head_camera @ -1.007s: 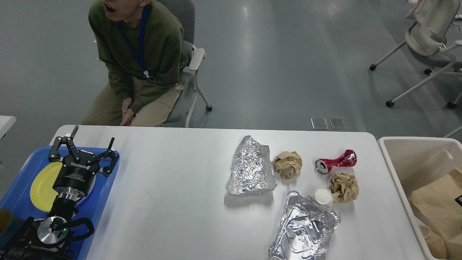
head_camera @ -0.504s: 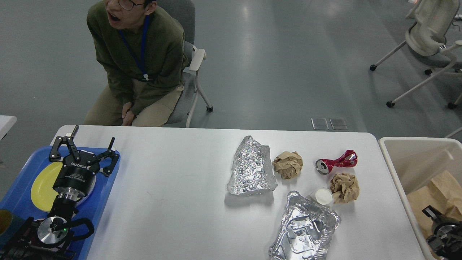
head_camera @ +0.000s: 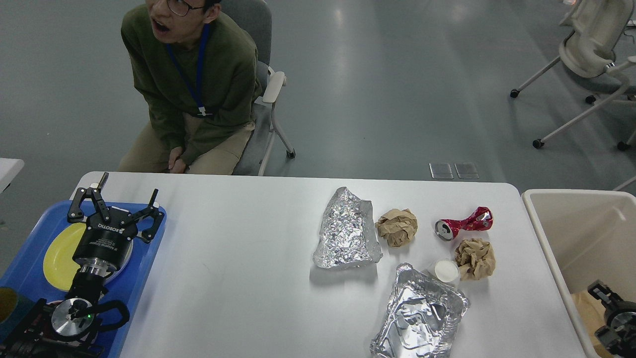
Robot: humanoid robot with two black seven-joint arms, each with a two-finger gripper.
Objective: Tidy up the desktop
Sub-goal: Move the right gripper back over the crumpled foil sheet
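Observation:
The white desktop (head_camera: 238,278) carries litter on its right half: a crumpled foil sheet (head_camera: 345,231), a brown paper ball (head_camera: 396,226), a crushed red can (head_camera: 463,223), a second paper ball (head_camera: 475,258), a small white cup (head_camera: 445,271) and a foil tray (head_camera: 420,316). My left gripper (head_camera: 129,185) is open and holds nothing, above the blue tray (head_camera: 27,248) at the far left. My right gripper (head_camera: 598,291) shows only as a small dark part inside the beige bin (head_camera: 546,238), and its fingers cannot be told apart.
A yellow plate (head_camera: 55,258) lies in the blue tray under my left arm. A person (head_camera: 196,84) sits on a chair just behind the table's far left edge. Brown paper (head_camera: 586,308) lies low in the bin. Office chairs (head_camera: 591,49) stand far right.
My right arm has come into view inside the bin at the lower right. The brown paper in the bin now shows much lower. The left arm has not moved.

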